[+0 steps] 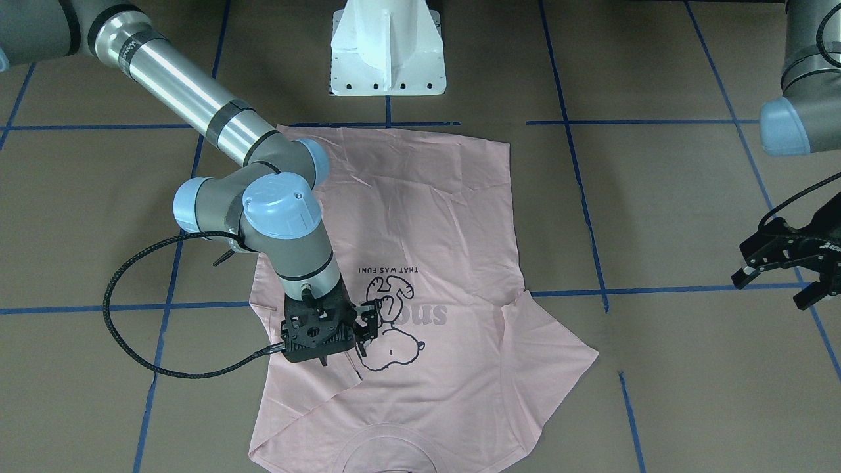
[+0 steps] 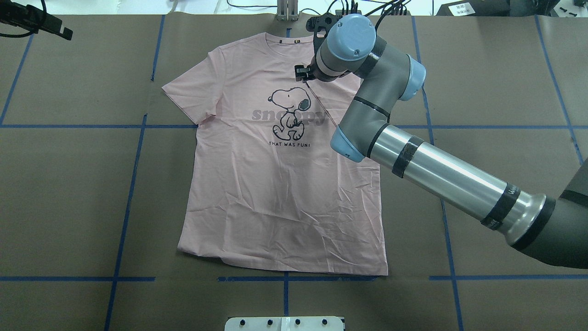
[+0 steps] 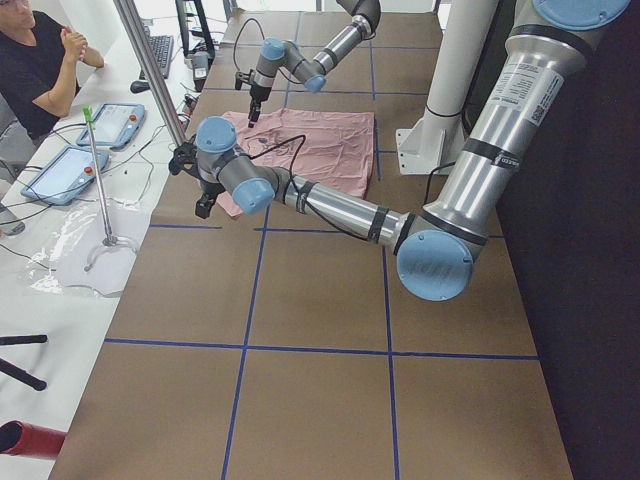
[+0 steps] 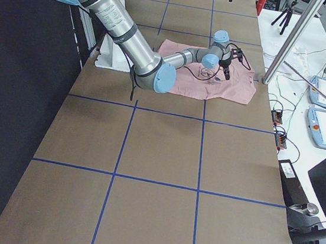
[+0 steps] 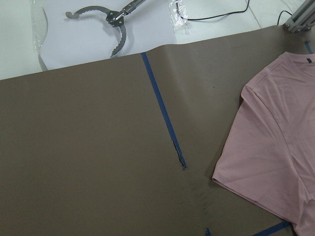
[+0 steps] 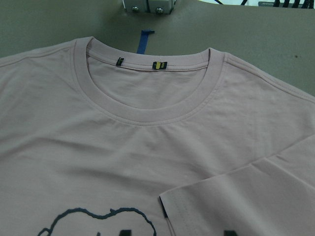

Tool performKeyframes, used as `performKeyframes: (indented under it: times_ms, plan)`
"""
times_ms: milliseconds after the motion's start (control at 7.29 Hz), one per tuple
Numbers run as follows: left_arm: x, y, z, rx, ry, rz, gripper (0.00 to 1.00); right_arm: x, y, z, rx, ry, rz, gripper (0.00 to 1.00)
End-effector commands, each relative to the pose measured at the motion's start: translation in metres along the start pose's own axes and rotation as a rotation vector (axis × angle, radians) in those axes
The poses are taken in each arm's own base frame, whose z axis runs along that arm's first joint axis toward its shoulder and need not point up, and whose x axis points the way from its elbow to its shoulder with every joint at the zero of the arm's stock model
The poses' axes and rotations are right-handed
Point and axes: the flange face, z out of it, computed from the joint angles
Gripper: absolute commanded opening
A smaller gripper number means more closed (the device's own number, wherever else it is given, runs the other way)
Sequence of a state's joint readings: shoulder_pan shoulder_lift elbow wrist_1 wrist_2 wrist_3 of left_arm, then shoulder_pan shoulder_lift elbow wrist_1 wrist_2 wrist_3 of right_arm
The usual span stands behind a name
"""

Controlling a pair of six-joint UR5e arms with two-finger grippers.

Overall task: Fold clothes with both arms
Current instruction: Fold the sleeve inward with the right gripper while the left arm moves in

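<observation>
Low in the front-facing frame, the pink T-shirt (image 1: 427,217) lies flat on the brown surface (image 1: 657,217), one sleeve folded inward. Over its chest hangs the right pincer (image 1: 360,328); I cannot tell its spread. Further up, at mid right, the left pincer (image 1: 769,293) gapes wide, clear of the cloth.

Pink T-shirt (image 5: 275,132) is lying flat at right edge, sleeve pointing left, on brown table cover (image 5: 88,162). Blue tape line (image 5: 162,105) is running down the middle. Metal claw tool (image 5: 106,17) and black cable (image 5: 216,17) are lying on white surface (image 5: 74,39) up top.
</observation>
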State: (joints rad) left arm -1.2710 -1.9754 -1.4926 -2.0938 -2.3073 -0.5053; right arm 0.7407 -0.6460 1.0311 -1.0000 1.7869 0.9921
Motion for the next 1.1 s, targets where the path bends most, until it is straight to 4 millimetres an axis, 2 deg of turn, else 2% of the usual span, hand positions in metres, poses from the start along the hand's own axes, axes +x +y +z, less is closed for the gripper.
performKeyframes:
  times_ms: [0, 137, 274, 412, 549, 686, 823, 960]
  plan:
    - [0.061, -0.004, 0.045, 0.028, -0.054, -0.092, 1.00, -0.009, 0.009, -0.028, -0.155, 0.027, 0.083, 1.00]
    - [0.105, 0.009, 0.086, 0.052, -0.086, -0.163, 1.00, -0.011, 0.007, -0.060, -0.245, 0.092, 0.129, 1.00]
    - [0.148, 0.025, 0.126, 0.088, -0.116, -0.294, 0.99, 0.007, -0.007, -0.096, -0.295, 0.115, 0.184, 1.00]
    - [0.162, 0.036, 0.152, 0.122, -0.159, -0.343, 0.98, 0.063, -0.006, -0.123, -0.371, 0.045, 0.243, 1.00]
    - [0.168, 0.046, 0.181, 0.130, -0.194, -0.338, 0.98, 0.120, -0.010, -0.148, -0.348, 0.039, 0.287, 1.00]
    - [0.171, 0.051, 0.219, 0.162, -0.212, -0.359, 0.94, 0.140, -0.012, -0.154, -0.329, 0.056, 0.305, 1.00]
    - [0.170, 0.051, 0.240, 0.155, -0.235, -0.361, 0.92, 0.157, -0.017, -0.156, -0.316, 0.068, 0.321, 1.00]
    - [0.166, 0.053, 0.247, 0.150, -0.243, -0.361, 0.90, 0.159, -0.017, -0.156, -0.316, 0.067, 0.320, 1.00]
